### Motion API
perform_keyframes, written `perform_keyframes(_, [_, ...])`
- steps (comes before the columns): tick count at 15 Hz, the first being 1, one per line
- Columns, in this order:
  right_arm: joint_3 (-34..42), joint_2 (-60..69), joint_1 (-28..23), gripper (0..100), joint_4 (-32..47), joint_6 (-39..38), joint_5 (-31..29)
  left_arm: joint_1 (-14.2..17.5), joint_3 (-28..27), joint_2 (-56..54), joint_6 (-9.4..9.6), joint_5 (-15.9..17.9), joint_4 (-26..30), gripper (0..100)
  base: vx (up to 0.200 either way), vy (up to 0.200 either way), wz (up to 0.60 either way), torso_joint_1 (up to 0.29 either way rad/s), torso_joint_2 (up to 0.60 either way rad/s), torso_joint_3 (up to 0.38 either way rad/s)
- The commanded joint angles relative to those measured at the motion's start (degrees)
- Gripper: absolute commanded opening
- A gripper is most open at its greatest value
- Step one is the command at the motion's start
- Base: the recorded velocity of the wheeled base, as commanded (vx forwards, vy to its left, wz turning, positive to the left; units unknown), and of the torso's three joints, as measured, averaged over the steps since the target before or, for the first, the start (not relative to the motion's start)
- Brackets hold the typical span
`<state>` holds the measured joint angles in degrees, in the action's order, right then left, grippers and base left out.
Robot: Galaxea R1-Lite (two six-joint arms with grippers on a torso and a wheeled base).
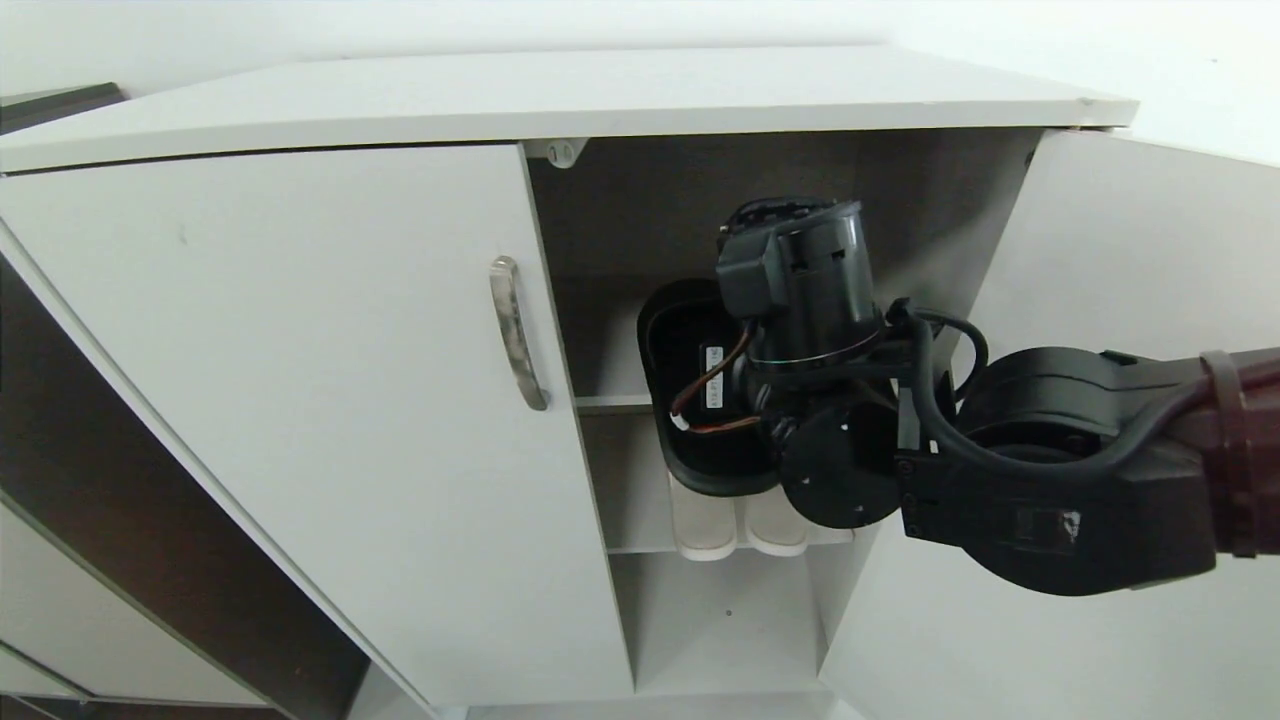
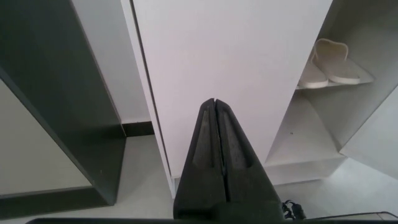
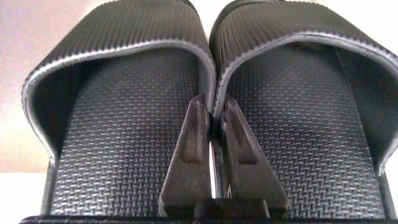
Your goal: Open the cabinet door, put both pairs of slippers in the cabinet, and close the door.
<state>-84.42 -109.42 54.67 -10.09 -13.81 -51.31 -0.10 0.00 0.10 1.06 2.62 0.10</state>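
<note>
Pinching both black slippers (image 3: 124, 143) by their adjoining strap edges between the right gripper's (image 3: 214, 104) closed fingers, to carry them as one into the open cabinet (image 1: 600, 95) above the white slippers (image 1: 740, 525), with the left gripper (image 2: 214, 107) shut on nothing.

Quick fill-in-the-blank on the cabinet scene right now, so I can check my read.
The right gripper is shut on ____ black slippers at once.
The white slippers sit on a ____ inside the cabinet.
The left door is ____.
The right door stands ____.
Missing words: two; shelf; closed; open.
</note>
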Motion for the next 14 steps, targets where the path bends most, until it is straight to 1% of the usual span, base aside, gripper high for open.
perform_keyframes(1, [-0.04, -1.76, -1.33, 0, -1.16, 0.10, 0.25, 0.01, 0.00, -0.01, -0.01, 0.02, -0.01, 0, 0.000, 0.000, 0.00, 0.000, 0.00, 0.000])
perform_keyframes(3, [-1.10, -3.60, -3.17, 0, -3.27, 0.45, 1.39, 0.01, 0.00, -0.01, -0.01, -0.07, -0.01, 0, 0.000, 0.000, 0.00, 0.000, 0.00, 0.000])
perform_keyframes(7, [-5.05, -6.07, -4.84, 0, -3.00, 0.54, 3.23, 0.01, 0.00, -0.01, -0.09, -0.07, -0.01, 0, 0.000, 0.000, 0.00, 0.000, 0.00, 0.000])
perform_keyframes(10, [-8.04, -7.38, -5.72, 0, -2.47, 2.83, 3.59, 0.01, 0.00, -0.01, -0.09, -0.07, -0.01, 0, 0.000, 0.000, 0.00, 0.000, 0.00, 0.000])
perform_keyframes(12, [-10.15, -7.65, -5.81, 0, -0.80, 3.09, 3.59, 0.01, 0.00, -0.01, -0.09, -0.07, -0.01, 0, 0.000, 0.000, 0.00, 0.000, 0.00, 0.000])
perform_keyframes(14, [-14.37, -8.26, -6.42, 0, 3.06, 3.00, 3.67, 0.01, 0.00, -0.01, -0.09, -0.07, -0.01, 0, 0.000, 0.000, 0.00, 0.000, 0.00, 0.000])
